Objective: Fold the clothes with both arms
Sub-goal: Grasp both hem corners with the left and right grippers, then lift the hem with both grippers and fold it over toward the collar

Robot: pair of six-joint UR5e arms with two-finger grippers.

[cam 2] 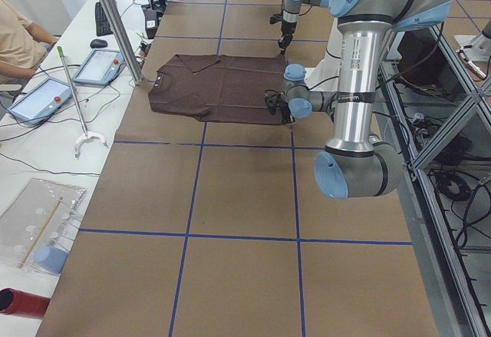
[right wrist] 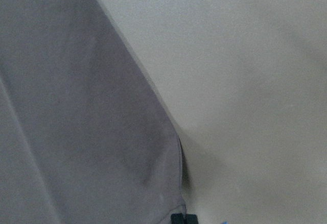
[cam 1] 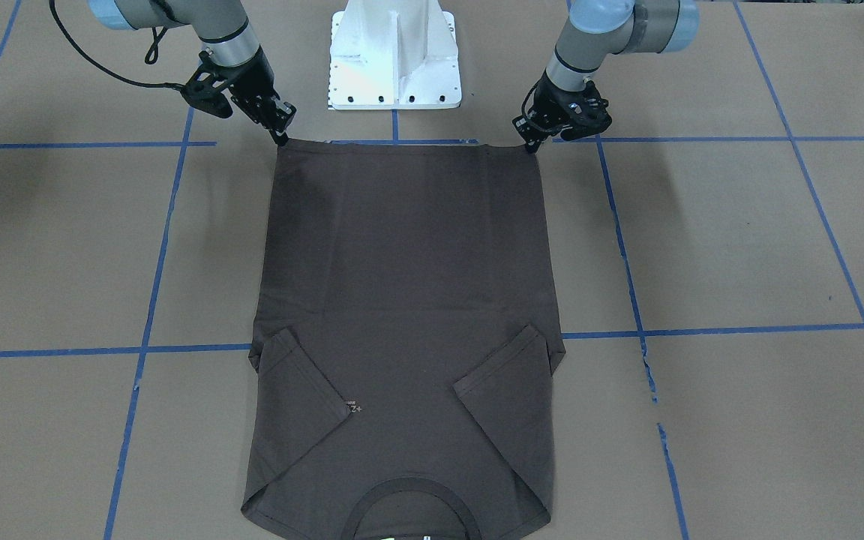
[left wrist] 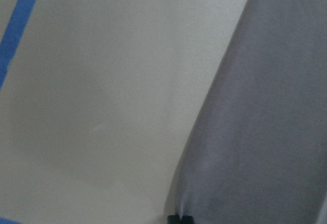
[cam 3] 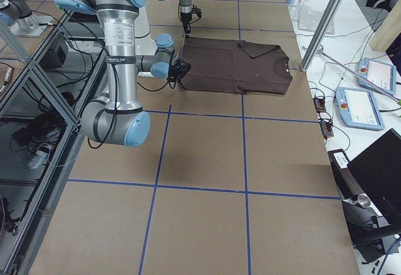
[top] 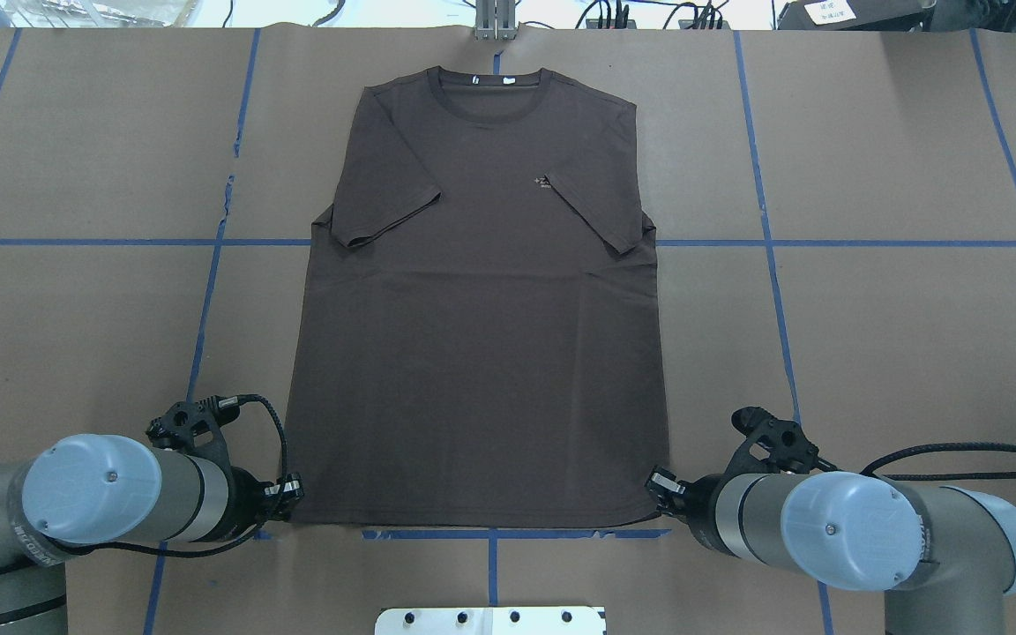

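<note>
You have the T-shirt spread flat, front up, straight out from the white pedestal base. Its hem is the edge nearest the base and its collar the edge farthest from it. Both short sleeves are already turned in over the chest, so the side tucks look done. The body shows no fold across it yet. The left gripper sits at the hem corner on the base's left, and the right gripper at the hem corner on its right. In each wrist view the cloth edge draws up to a point at the black fingertip. From that I judge each gripper clamped on its corner of the hem, though the jaws themselves are barely in view. The hem lies almost flat beside the base, so the lift looks hardly begun. What is left, as I read it: carry the 2 corners away from the base toward the collar, lay them down, let go, and probably fold 1 more time.
</note>
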